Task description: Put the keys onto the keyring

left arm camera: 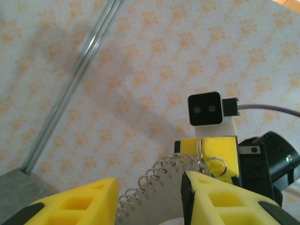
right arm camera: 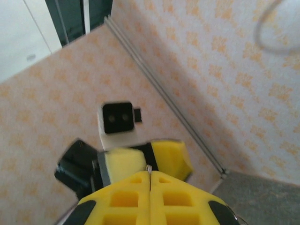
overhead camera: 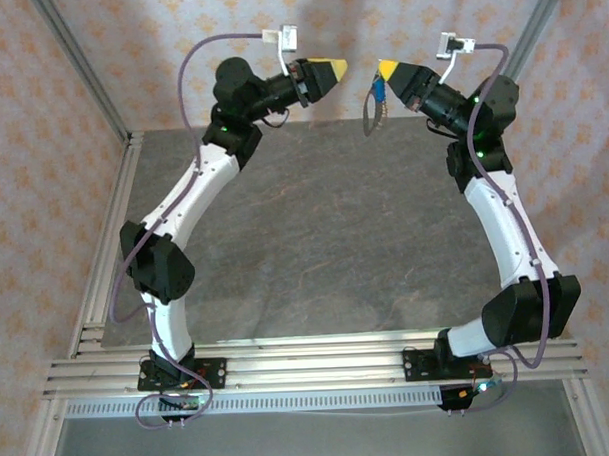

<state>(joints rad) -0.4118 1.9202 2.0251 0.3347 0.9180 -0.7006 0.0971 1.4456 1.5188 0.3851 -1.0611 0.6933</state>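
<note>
Up at twelve o'clock over the table [overhead camera: 316, 258], the right gripper [overhead camera: 387, 69] is clenched on the keyring [overhead camera: 371, 116]. Its linked tail dangles at seven o'clock, and a blue-headed key [overhead camera: 378, 89] sits tucked just under the tip. The left gripper [overhead camera: 331, 69] faces it from nine o'clock, jaws parted, links showing in the gap. It looks light, floppy and slippery, so I'd pinch the stiff loop, not the swinging tail. No readable writing anywhere.

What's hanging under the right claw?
A blue key and the coiled keyring dangle from the right claw. Which part it pinches is hidden inside its shut jaws.
</note>
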